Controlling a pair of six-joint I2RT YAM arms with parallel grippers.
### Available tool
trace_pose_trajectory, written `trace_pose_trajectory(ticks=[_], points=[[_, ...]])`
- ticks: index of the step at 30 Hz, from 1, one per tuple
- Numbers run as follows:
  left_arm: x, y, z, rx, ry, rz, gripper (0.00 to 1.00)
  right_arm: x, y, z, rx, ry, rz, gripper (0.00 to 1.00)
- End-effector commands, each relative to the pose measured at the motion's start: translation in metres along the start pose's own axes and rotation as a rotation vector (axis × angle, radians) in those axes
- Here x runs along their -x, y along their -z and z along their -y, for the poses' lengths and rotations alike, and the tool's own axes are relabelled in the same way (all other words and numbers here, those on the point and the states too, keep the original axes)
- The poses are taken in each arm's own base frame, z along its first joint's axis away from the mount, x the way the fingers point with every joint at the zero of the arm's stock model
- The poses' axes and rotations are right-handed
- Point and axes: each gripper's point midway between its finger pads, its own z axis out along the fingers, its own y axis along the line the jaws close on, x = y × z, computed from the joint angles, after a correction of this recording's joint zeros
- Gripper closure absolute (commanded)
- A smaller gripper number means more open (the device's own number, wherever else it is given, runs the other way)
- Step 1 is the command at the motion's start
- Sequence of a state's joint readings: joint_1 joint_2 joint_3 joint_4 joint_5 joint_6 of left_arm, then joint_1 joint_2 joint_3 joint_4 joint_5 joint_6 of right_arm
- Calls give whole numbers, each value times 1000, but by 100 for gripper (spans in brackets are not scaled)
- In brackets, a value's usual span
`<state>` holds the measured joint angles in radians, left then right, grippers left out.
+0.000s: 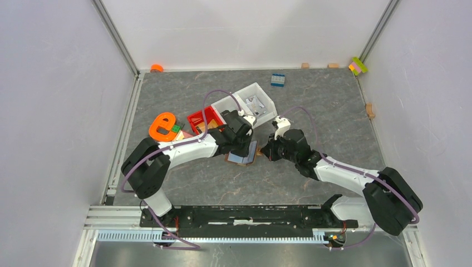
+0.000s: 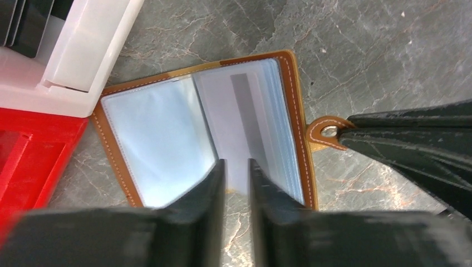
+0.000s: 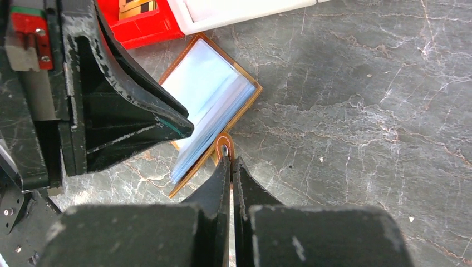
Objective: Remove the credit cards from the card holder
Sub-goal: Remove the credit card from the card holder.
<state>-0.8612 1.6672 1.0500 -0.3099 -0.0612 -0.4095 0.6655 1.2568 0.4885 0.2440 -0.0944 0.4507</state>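
Brown leather card holder found open and face up on grey marbled counter, clear sleeves fanned. Noted in top right-hand sleeve: pale card with grey stripe. Left fingers at holder's near edge, nearly together, narrow gap set over that sleeve's lower edge. Cannot tell whether gripping or merely straddling. Right fingers pressed together on strap tab at holder's right edge. Holder's far left corner just beside white bin and red bin. Open counter right of and beyond holder, and on near side in top view; left side hemmed by bins.
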Motion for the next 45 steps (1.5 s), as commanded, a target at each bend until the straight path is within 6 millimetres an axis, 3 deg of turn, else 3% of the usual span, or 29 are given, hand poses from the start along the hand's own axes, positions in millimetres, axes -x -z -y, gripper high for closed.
trace_pose_trajectory(ticks=[1,3,6,13,18,20,23,25,32,35,38,42,45], points=[[21,15,9,-29,-34,64,62,21,5,-4,4,20,60,100],[22,20,20,-98,-35,84,43,21,5,-5,10,21,59,100],[24,27,29,-159,-34,111,37,22,6,-7,17,25,63,100],[19,21,33,-165,-48,78,38,23,6,-9,30,25,63,100],[17,18,24,-106,-51,60,45,25,9,-10,33,28,70,100],[16,17,24,-100,-53,47,49,27,10,-11,31,29,76,100],[16,17,24,-100,-52,47,68,29,11,-11,29,31,83,100],[16,17,24,-102,-53,47,74,29,12,-10,27,32,86,100],[13,14,23,-89,-57,22,71,30,13,-10,23,32,90,100],[17,17,24,-100,-53,39,48,31,13,-10,25,32,91,100],[16,21,40,-197,-55,56,38,30,13,-10,25,33,90,100],[14,18,35,-168,-55,43,40,31,13,-10,25,34,90,100],[12,13,32,-146,-55,23,49,30,13,-10,25,34,89,100]])
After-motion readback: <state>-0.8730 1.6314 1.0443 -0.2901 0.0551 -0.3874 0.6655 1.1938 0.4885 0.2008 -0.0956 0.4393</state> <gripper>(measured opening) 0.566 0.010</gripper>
